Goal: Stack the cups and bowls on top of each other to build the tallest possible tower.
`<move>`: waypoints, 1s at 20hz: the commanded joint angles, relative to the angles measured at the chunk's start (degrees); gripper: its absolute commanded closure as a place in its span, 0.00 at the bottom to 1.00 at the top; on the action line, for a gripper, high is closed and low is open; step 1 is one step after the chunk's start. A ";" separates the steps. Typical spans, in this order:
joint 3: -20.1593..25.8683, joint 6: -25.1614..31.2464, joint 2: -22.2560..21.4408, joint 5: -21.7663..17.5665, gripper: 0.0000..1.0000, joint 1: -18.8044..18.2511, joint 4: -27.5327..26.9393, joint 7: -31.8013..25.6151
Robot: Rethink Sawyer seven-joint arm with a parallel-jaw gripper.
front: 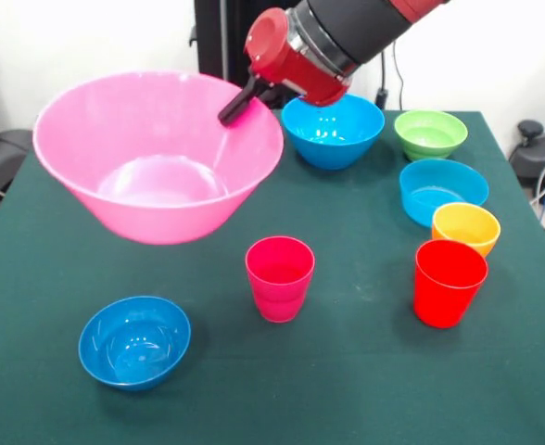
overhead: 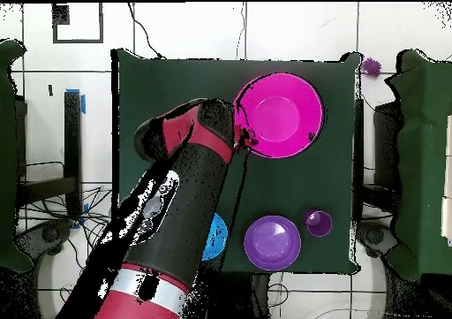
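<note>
My gripper (front: 238,102) is shut on the right rim of the huge pink bowl (front: 157,158) and holds it slightly tilted above the table's left half. In the overhead view the gripper (overhead: 240,139) is at the left rim of the pink bowl (overhead: 281,117). The magenta-pink cup (front: 280,277) and the red cup (front: 449,282) stand upright near the front. The small dark blue bowl (front: 134,340) is front left. The large blue bowl (front: 333,130), green bowl (front: 430,133), cyan bowl (front: 442,190) and orange cup (front: 465,227) are on the right. The purple bowl (overhead: 272,242) and purple cup (overhead: 319,223) show only overhead.
The table has a dark green cloth (front: 365,371). My arm (overhead: 177,218) covers much of the overhead view and half hides the large blue bowl (overhead: 217,236). Cables and equipment lie past the table's edges.
</note>
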 commanded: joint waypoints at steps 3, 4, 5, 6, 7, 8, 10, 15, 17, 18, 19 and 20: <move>4.59 -6.26 4.27 -2.75 1.00 -1.91 -2.94 5.05; 4.78 -7.16 4.28 -2.79 1.00 -2.02 -2.92 4.78; 4.99 -7.58 4.49 -2.73 1.00 -2.29 -3.15 4.39; 5.06 -7.18 4.45 -2.46 1.00 -2.38 -3.07 4.08; 5.20 -7.18 4.85 -2.34 1.00 -2.69 -3.44 3.78; 5.22 -7.23 4.84 -2.33 1.00 -2.72 -3.43 3.48; 5.91 -7.52 4.75 -2.09 1.00 -3.28 -3.50 2.36; 8.42 -8.61 4.46 -1.25 1.00 -5.81 -3.71 -0.25; 9.46 -9.13 4.29 -1.22 1.00 -6.73 -3.72 -1.21; 9.91 -9.53 4.21 -1.21 1.00 -7.16 -3.65 -1.45; 10.36 -10.00 4.14 -1.39 1.00 -7.56 -3.60 -1.83; 10.88 -9.95 4.04 -1.25 1.00 -7.97 -3.55 -2.09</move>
